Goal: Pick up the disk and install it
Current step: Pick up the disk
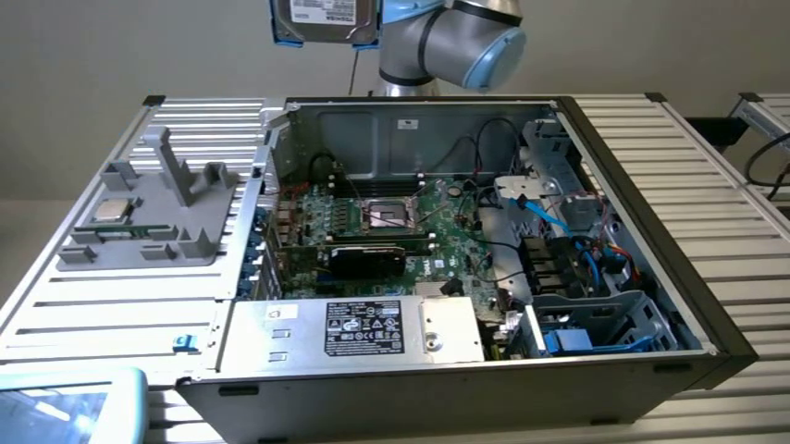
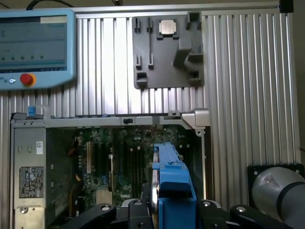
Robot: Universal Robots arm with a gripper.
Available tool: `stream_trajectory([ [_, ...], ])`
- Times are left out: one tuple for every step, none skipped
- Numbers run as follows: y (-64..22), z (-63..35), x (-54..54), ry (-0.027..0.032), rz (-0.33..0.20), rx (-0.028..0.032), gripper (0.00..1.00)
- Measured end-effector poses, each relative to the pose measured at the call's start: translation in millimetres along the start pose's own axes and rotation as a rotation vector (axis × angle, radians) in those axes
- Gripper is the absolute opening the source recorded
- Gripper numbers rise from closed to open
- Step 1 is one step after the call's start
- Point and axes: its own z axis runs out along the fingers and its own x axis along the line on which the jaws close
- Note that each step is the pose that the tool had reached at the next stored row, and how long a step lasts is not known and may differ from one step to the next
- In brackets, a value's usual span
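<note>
An open desktop computer case point(image 1: 370, 129) is lying on its side on a slatted aluminium table point(image 1: 704, 176), taking up the middle of the exterior view. Inside, a green motherboard point(image 1: 450, 245) is showing at the centre, its CPU socket point(image 1: 392, 215) sitting toward ten o'clock. A silver power-supply box point(image 1: 450, 328) with a black label point(image 1: 362, 328) is resting at six o'clock. Blue cables point(image 1: 549, 217) are trailing at three o'clock, a metal drive cage point(image 1: 605, 314) standing at four. Outside the case at nine o'clock, a grey fixture plate point(image 1: 161, 222) is carrying a small square CPU chip point(image 1: 114, 209). A blue-framed teach pendant point(image 1: 62, 402) is lying at seven o'clock.
</note>
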Motion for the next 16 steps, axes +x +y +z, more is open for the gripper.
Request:
stream_trajectory([
  [-3.2,-0.2,2.7,0.0001,0.0,-0.0025,0.37],
  [-6.5,-0.3,5.4,0.0001,0.0,-0.0052,0.37],
  [-9.7,-0.5,8.1,0.0003,0.0,-0.0078,0.37],
  [-13.0,-0.7,10.8,0.0004,0.0,-0.0103,0.37],
  [-16.3,-0.9,13.4,0.0004,0.0,-0.0126,0.37],
  [-19.6,-1.1,16.0,0.0006,0.0,-0.015,0.37],
  [-23.0,-1.2,18.5,0.0006,0.0,-0.0169,0.37],
  [-26.4,-1.5,21.0,0.0008,0.0,-0.0191,0.37],
  [-30.0,-1.7,23.6,0.0009,0.0,-0.0213,0.37],
  [-33.6,-1.9,25.8,0.0011,0.0,-0.0234,0.37],
  [-37.3,-2.1,27.9,0.0013,0.0,-0.0256,0.37],
  [-41.0,-2.3,30.0,0.0016,0.0,-0.0278,0.37],
  [-44.8,-2.5,32.2,0.0018,0.0,-0.03,0.37],
  [-48.5,-2.7,34.2,0.0019,0.0,-0.0324,0.37],
  [-52.2,-2.9,36.3,0.0022,0.0,-0.035,0.37],
  [-55.9,-3.1,38.2,0.0022,0.0,-0.0374,0.37],
])
